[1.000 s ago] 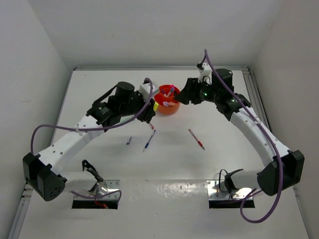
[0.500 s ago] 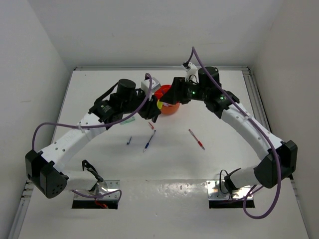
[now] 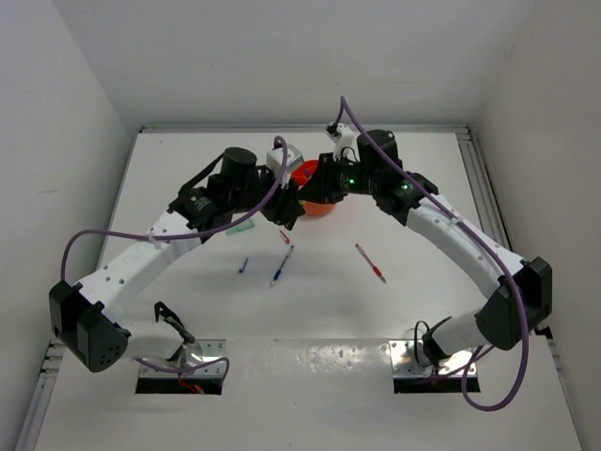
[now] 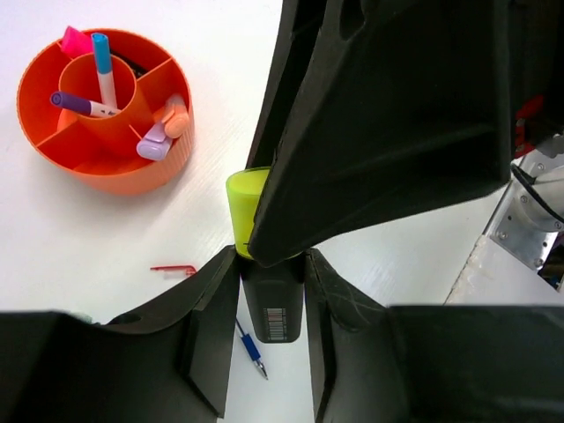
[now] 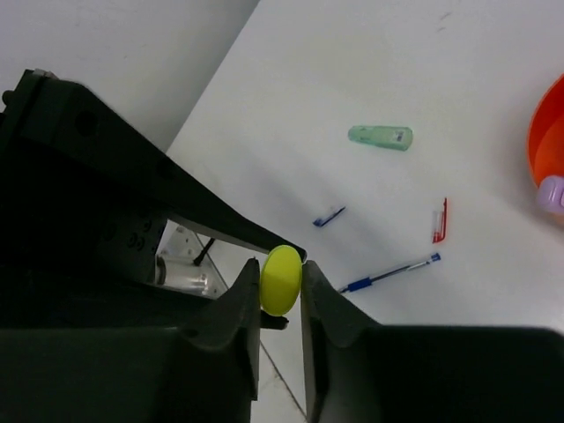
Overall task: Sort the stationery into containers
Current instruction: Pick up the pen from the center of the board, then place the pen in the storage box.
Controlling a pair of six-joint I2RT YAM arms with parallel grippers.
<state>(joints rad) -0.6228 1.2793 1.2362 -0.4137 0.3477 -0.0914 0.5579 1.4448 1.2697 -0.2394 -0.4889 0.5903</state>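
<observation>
Left claw (image 4: 271,275) is pinched on the black barrel of a highlighter (image 4: 274,310). The right claw (image 5: 280,289) meets it head-on, its two fingers pressed on either side of the yellow cap (image 5: 280,280). The highlighter hangs in the air above the desk (image 3: 413,197), just beside the tub. Its long axis runs straight from one claw to the other, cap end pointing away from the left wrist and into the right claw, so the right wrist camera sees it end-on.

The round orange tub (image 4: 119,174) stands on the desk. A blue-capped pen (image 4: 103,67) and a purple-capped pen (image 4: 76,104) lean in its central cup. An orange marker (image 4: 174,118) and a lilac marker (image 4: 153,144) lie side by side in one outer compartment, and a pink cap (image 4: 75,40) shows in another.

A pale green marker (image 5: 380,137) lies flat on the desk to the left of the claws. Nearer the arm bases, a blue pen (image 3: 281,266) lies aslant below the claws. A red pen (image 3: 370,263) lies aslant well to its right, tilted the opposite way. A small red clip (image 5: 439,220) and a small blue cap (image 5: 329,216) lie near the blue pen.
</observation>
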